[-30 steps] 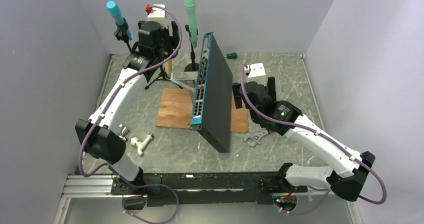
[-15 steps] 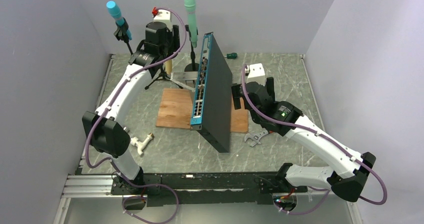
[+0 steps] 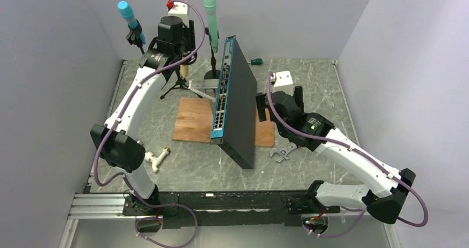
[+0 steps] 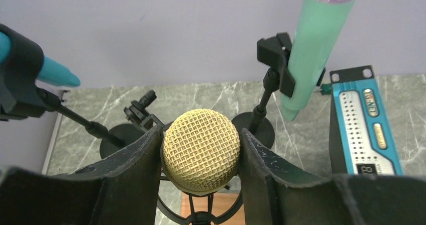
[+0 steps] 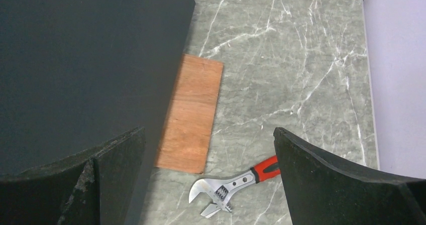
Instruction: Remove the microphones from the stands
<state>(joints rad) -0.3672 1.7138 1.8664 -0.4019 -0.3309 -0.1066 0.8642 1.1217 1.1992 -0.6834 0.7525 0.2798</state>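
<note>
Mic (image 4: 201, 149) clamped, centre of left wrist view.
Left end effector (image 4: 202, 140) closed on its mesh head, mic seated in stand (image 4: 201, 218); right end effector (image 5: 210, 130) spread apart. Risks toppling stand if pulled off-axis.

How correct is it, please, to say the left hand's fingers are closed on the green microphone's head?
Not quite: the fingers of the left hand are closed on the head of the gold microphone, as the left wrist view shows; the green microphone sits apart.
</note>
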